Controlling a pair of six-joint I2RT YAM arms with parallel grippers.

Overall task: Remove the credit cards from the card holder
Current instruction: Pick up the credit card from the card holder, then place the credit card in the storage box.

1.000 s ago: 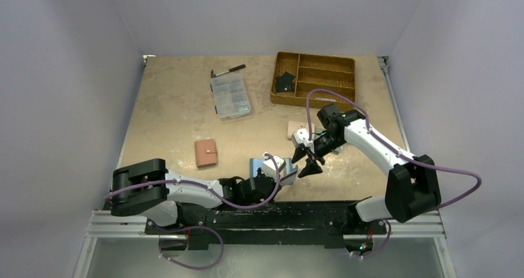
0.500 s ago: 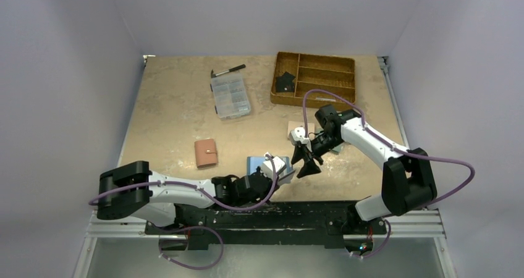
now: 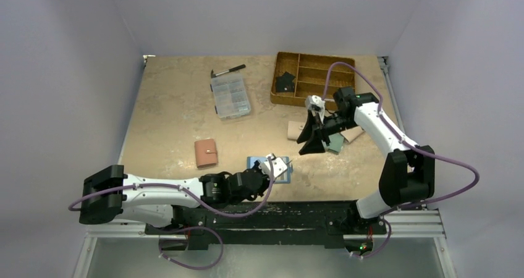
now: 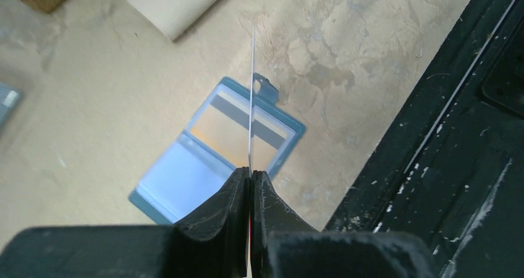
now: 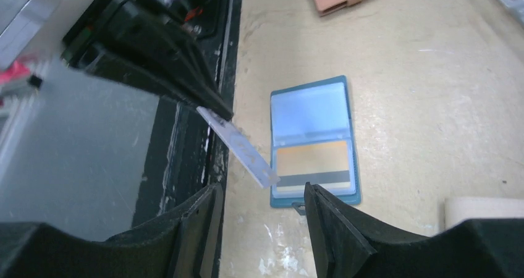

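Left fingers (image 4: pixel 230 197) pinch the greyish card (image 4: pixel 252 105) by one thin end above the open card holder (image 4: pixel 179 176), right fingers (image 5: pixel 198 228) spread well aside, so any jolt you give could slip it free.

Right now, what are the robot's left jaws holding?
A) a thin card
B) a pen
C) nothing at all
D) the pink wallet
A: the left jaws are pinched shut on a thin greyish card, held up off the table near the open blue card holder, which has a tan card in one pocket.
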